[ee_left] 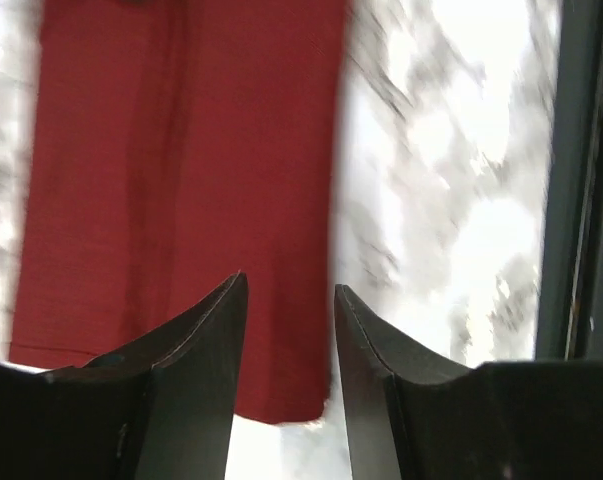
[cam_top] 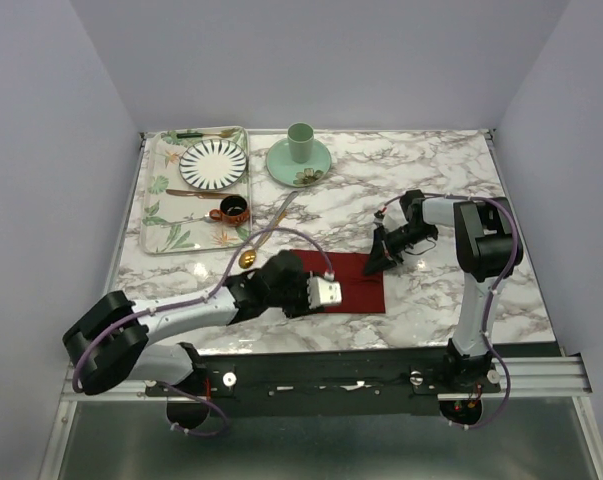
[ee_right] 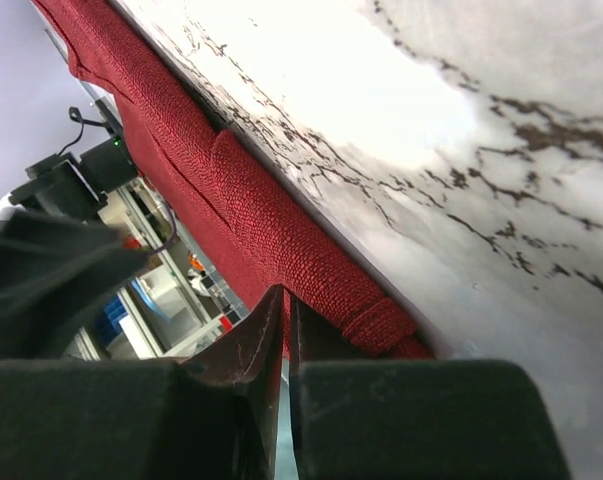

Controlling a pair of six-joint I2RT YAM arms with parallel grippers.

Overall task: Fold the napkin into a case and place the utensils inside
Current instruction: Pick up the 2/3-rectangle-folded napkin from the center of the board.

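The dark red napkin (cam_top: 356,285) lies on the marble as a folded rectangle near the front edge. My left gripper (cam_top: 336,293) hovers over its left end, open and empty. In the left wrist view (ee_left: 291,290) the cloth (ee_left: 181,180) runs away under the fingers. My right gripper (cam_top: 374,263) is at the napkin's far right corner. In the right wrist view (ee_right: 284,297) the jaws are closed on the cloth's (ee_right: 251,210) near edge. The gold spoon (cam_top: 247,258) lies left of the napkin. I cannot make out the silver knife.
A patterned tray (cam_top: 161,215) at the back left holds a striped plate (cam_top: 213,163), a small brown cup (cam_top: 233,209), a green-handled utensil (cam_top: 196,133) and a brown-gold one (cam_top: 193,194). A green cup on its saucer (cam_top: 299,158) stands at the back centre.
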